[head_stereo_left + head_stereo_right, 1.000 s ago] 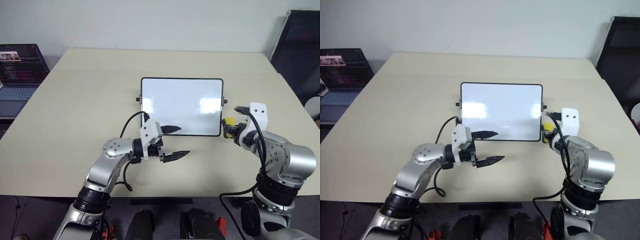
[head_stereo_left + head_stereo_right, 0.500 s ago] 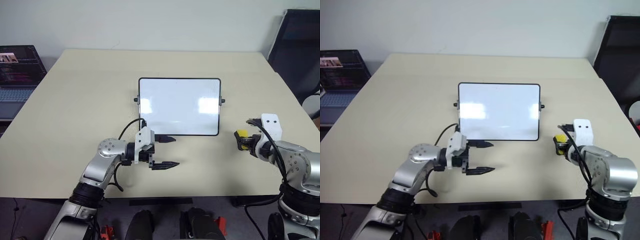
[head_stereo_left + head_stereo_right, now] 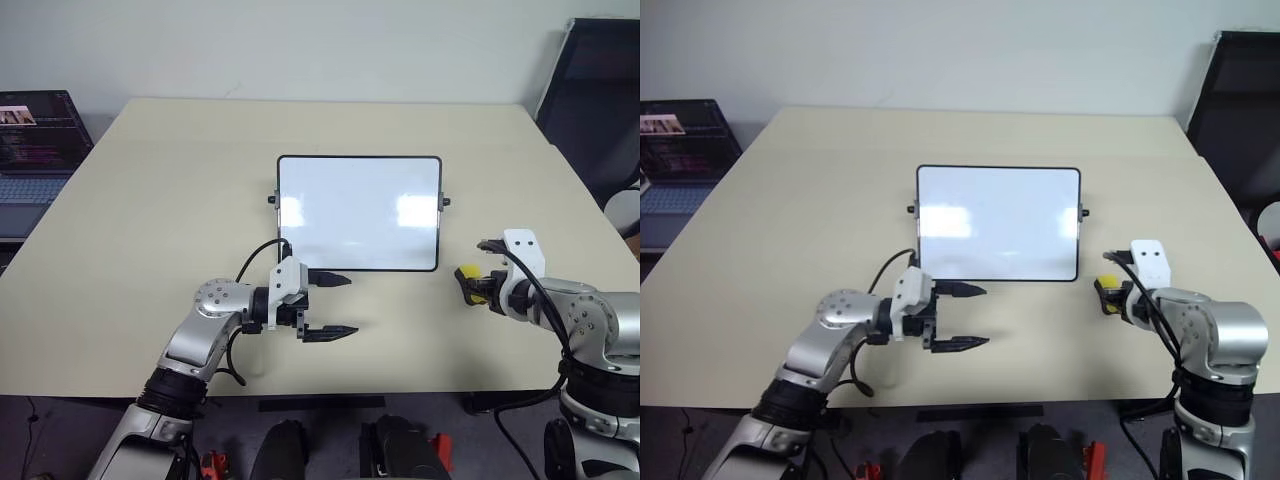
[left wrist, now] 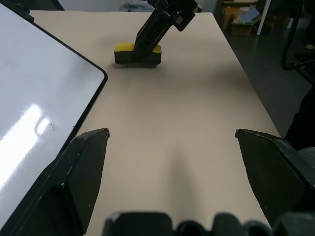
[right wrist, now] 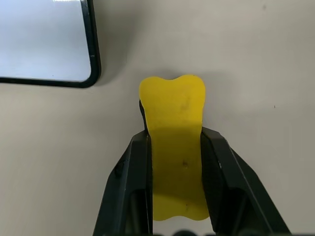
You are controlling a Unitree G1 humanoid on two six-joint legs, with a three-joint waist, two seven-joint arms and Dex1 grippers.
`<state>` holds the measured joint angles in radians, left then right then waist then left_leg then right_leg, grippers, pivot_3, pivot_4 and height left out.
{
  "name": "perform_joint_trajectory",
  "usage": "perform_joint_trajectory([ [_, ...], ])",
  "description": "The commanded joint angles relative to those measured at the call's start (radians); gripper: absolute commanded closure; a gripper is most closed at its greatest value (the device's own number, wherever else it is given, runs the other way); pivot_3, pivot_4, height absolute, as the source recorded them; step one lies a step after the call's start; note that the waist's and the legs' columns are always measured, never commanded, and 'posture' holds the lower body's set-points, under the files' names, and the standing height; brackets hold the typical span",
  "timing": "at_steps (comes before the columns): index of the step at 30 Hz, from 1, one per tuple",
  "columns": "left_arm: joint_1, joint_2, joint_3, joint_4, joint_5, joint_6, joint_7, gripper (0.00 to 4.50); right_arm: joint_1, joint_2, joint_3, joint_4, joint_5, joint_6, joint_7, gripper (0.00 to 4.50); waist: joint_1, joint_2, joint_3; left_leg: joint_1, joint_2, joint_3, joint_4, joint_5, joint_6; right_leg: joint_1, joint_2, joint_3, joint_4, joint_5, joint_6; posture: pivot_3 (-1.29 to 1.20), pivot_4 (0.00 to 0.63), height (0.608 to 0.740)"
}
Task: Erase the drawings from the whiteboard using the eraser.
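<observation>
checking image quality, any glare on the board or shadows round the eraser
Left eye view: two bright glare patches on the whiteboard. Left wrist view: one streak of glare on the board, and the eraser casts a soft shadow on the table. Right wrist view: a dim shadow rings the eraser in the right gripper.

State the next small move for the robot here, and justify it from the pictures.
Probably open the right end effector and release the yellow oblong eraser: the glossy white black-framed whiteboard looks clean, and the eraser sits low over the beige table beside it.
</observation>
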<state>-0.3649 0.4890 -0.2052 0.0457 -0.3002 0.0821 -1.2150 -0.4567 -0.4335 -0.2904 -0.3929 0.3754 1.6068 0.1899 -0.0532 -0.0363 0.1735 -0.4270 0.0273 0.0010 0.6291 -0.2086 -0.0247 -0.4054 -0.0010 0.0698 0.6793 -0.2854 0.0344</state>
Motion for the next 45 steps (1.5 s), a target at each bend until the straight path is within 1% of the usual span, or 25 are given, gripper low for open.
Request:
perform_joint_trajectory([
  [1,0.006,0.014,0.015,-0.043,-0.007,-0.006,0.005,0.0,-0.022,-0.022,-0.003,0.001,0.016,0.008,-0.007,3.53,0.0,0.0,0.0,0.0,0.0,0.0,0.0,0.0,0.0,0.0,0.0,0.0,0.0,0.0,0.0,0.0,0.15,0.74],
  [7,0.013,0.02,0.015,-0.052,-0.012,-0.001,0.013,0.0,-0.023,-0.037,0.006,0.014,0.023,0.008,-0.002,3.53,0.0,0.0,0.0,0.0,0.0,0.0,0.0,0.0,0.0,0.0,0.0,0.0,0.0,0.0,0.0,0.0,0.15,0.74],
  [9,0.015,0.021,0.015,-0.055,-0.013,0.0,0.013,0.0,-0.022,-0.04,0.007,0.016,0.025,0.008,-0.002,2.82,0.0,0.0,0.0,0.0,0.0,0.0,0.0,0.0,0.0,0.0,0.0,0.0,0.0,0.0,0.0,0.0,0.15,0.74],
  [10,0.015,0.022,0.015,-0.056,-0.013,0.001,0.013,0.0,-0.023,-0.041,0.006,0.017,0.026,0.008,-0.002,2.65,0.0,0.0,0.0,0.0,0.0,0.0,0.0,0.0,0.0,0.0,0.0,0.0,0.0,0.0,0.0,0.0,0.15,0.74],
  [11,0.015,0.022,0.015,-0.056,-0.013,0.002,0.013,0.0,-0.023,-0.041,0.007,0.018,0.027,0.008,-0.003,2.36,0.0,0.0,0.0,0.0,0.0,0.0,0.0,0.0,0.0,0.0,0.0,0.0,0.0,0.0,0.0,0.0,0.15,0.74],
  [17,0.01,0.022,0.014,-0.058,-0.013,0.005,0.011,0.0,-0.025,-0.042,0.006,0.023,0.032,0.008,-0.004,0.24,0.0,0.0,0.0,0.0,0.0,0.0,0.0,0.0,0.0,0.0,0.0,0.0,0.0,0.0,0.0,0.0,0.15,0.74],
  [18,0.01,0.022,0.014,-0.059,-0.014,0.006,0.011,0.0,-0.025,-0.043,0.006,0.024,0.032,0.008,-0.005,0.03,0.0,0.0,0.0,0.0,0.0,0.0,0.0,0.0,0.0,0.0,0.0,0.0,0.0,0.0,0.0,0.0,0.15,0.74],
  [28,-0.002,0.024,0.02,-0.078,-0.016,0.021,0.016,0.0,-0.053,-0.035,-0.012,0.02,0.04,0.008,-0.031,0.03,0.0,0.0,0.0,0.0,0.0,0.0,0.0,0.0,0.0,0.0,0.0,0.0,0.001,0.0,0.0,0.0,0.15,0.74],
  [33,-0.026,0.029,0.053,-0.114,-0.013,0.046,0.076,0.0,-0.08,-0.025,-0.052,0.004,0.032,0.008,-0.058,0.03,0.001,0.0,0.0,0.0,0.0,0.0,0.0,0.0,0.0,0.0,0.0,0.0,0.001,0.0,0.0,0.0,0.15,0.74],
  [34,-0.031,0.033,0.066,-0.13,-0.017,0.066,0.099,0.0,-0.084,-0.026,-0.062,-0.002,0.028,0.008,-0.064,0.03,0.001,0.0,0.0,0.0,0.0,0.0,0.0,0.0,0.0,0.0,0.0,0.0,0.001,0.0,0.0,0.0,0.15,0.74],
  [36,-0.034,0.036,0.12,-0.177,-0.014,0.125,0.193,0.0,-0.104,-0.02,-0.1,-0.051,-0.001,0.002,-0.086,0.03,0.002,0.0,0.0,0.0,0.0,0.0,0.001,0.0,0.0,0.0,0.0,0.0,0.001,0.0,0.0,0.0,0.15,0.74],
  [40,-0.013,0.013,0.196,-0.254,-0.013,0.232,0.366,0.0,-0.079,-0.017,-0.14,-0.13,-0.048,-0.089,-0.115,0.03,0.001,0.0,0.0,0.0,0.0,-0.002,0.0,0.0,0.0,0.0,0.0,0.0,0.001,0.0,0.0,0.0,0.15,0.74],
  [43,0.04,-0.017,0.237,-0.313,0.035,0.285,0.525,0.0,0.002,0.005,-0.177,-0.2,-0.071,-0.179,-0.119,0.03,0.003,0.0,0.0,0.0,0.0,-0.002,0.0,0.0,0.0,0.0,0.0,0.0,0.0,0.0,0.0,0.0,0.15,0.74],
  [45,0.077,-0.036,0.252,-0.344,0.063,0.309,0.608,0.0,0.069,0.012,-0.175,-0.241,-0.083,-0.257,-0.112,0.03,0.005,0.0,0.0,0.0,0.0,-0.003,0.0,0.0,0.0,0.0,0.0,0.0,0.0,0.0,0.001,0.0,0.15,0.74],
])
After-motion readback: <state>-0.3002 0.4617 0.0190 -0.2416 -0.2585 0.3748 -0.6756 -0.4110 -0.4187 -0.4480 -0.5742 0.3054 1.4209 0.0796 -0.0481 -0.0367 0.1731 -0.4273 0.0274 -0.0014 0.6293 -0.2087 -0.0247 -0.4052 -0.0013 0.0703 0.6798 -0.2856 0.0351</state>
